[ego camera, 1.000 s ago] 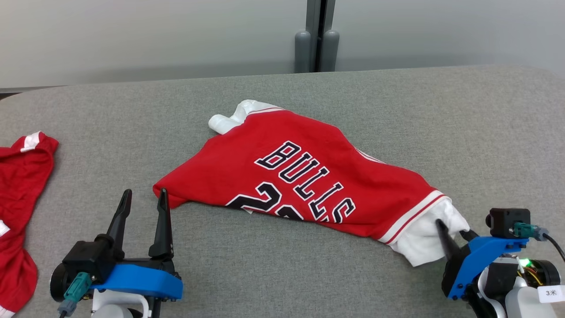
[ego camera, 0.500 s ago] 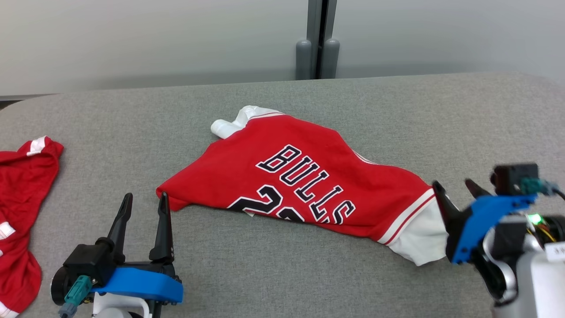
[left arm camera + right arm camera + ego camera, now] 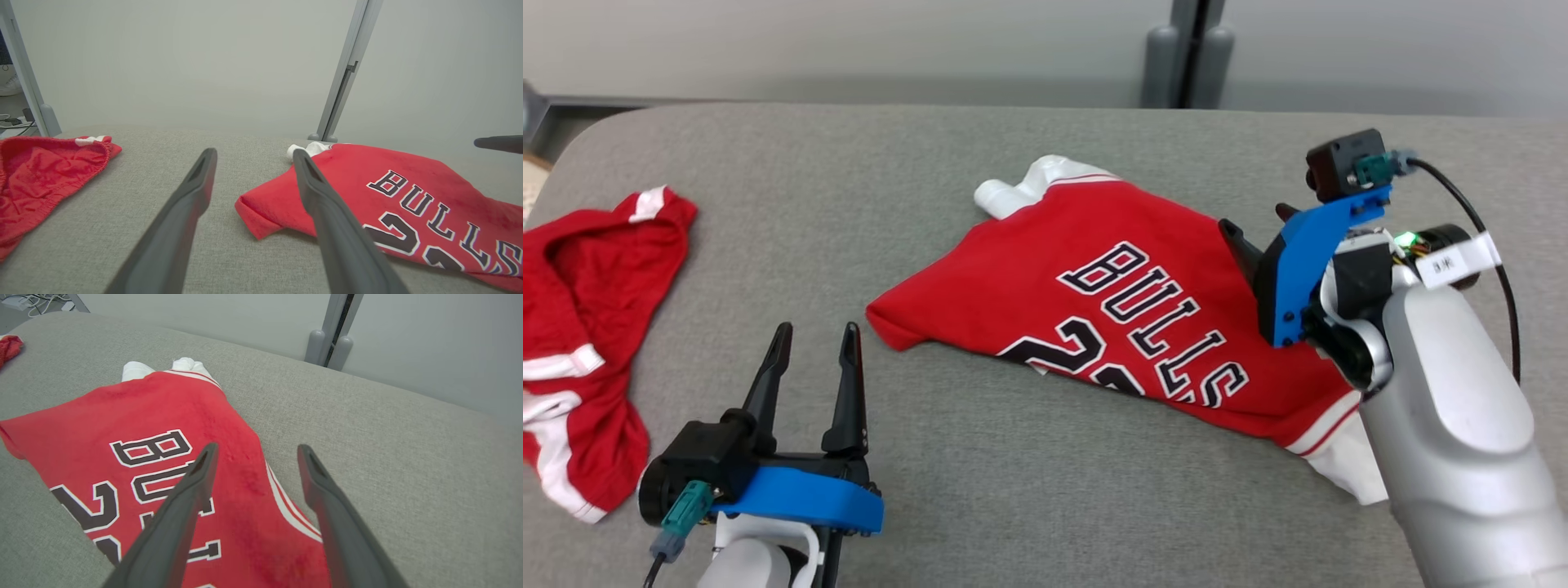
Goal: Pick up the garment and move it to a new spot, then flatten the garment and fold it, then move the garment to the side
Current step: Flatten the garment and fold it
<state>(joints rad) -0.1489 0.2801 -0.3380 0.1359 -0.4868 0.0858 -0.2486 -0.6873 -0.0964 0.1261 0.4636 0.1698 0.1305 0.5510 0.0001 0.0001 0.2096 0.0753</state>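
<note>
With the left gripper (image 3: 817, 330) and right gripper (image 3: 1254, 219) open and empty, the soft, limp jersey (image 3: 1013, 286) is probably best pinched at its corners.

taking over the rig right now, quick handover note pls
Left gripper: open, empty, low beside the jersey, near its left corner.
Right gripper: open, empty, over the jersey's right half.
Jersey: mid-surface on the grey table, rumpled, lower edge tucked under, white sleeves bunched at both ends. A second red garment lies at the table's left.
Done: jersey lies free of both grippers.
Left: flatten it, fold it, move it to the side.
</note>
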